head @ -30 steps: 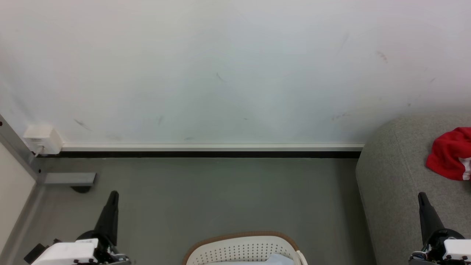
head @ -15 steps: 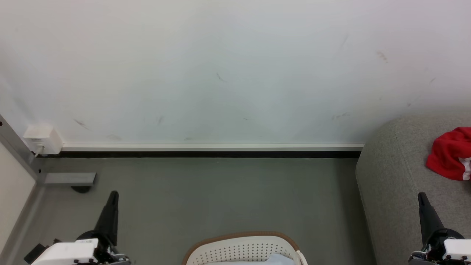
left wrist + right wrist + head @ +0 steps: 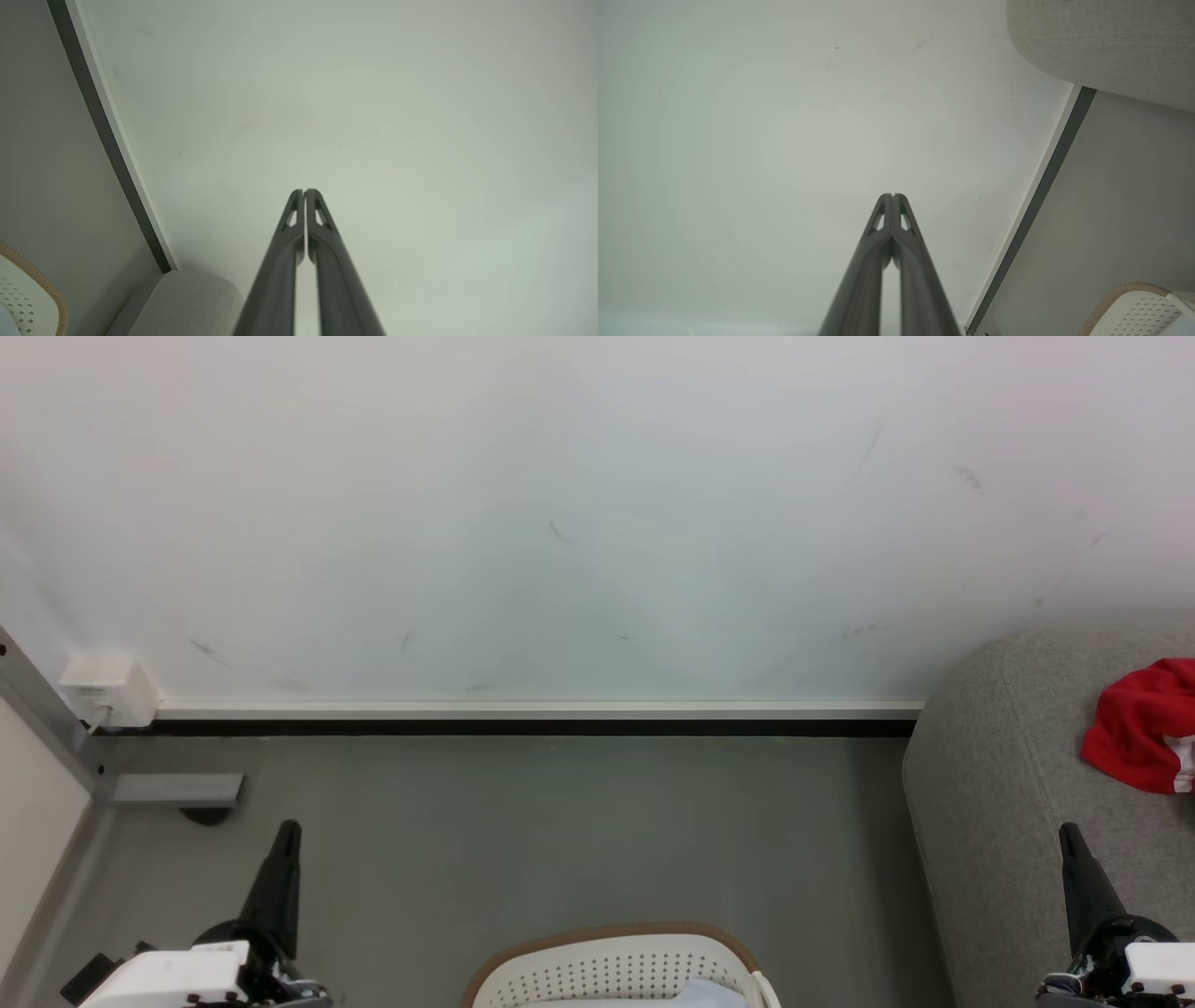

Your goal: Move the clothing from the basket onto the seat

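Note:
A bright red garment [image 3: 1141,723] with a bit of white trim lies bunched on the grey seat [image 3: 1008,784] at the right edge of the head view. The white basket [image 3: 611,966] with its brown rim shows at the bottom centre, a pale cloth inside it. My left gripper [image 3: 288,831] stands shut at the lower left, over the floor. My right gripper [image 3: 1067,833] stands shut at the lower right, over the seat's front part. Both wrist views show fingertips pressed together, left gripper [image 3: 303,191] and right gripper [image 3: 892,195], with nothing held. The basket rim [image 3: 1115,294] and seat [image 3: 1106,42] appear in the right wrist view.
A white wall [image 3: 560,523] with a skirting board [image 3: 532,711] runs across the back. Grey floor [image 3: 560,831] lies between wall and basket. A white socket box [image 3: 105,691] and a grey metal frame foot [image 3: 173,791] stand at the left.

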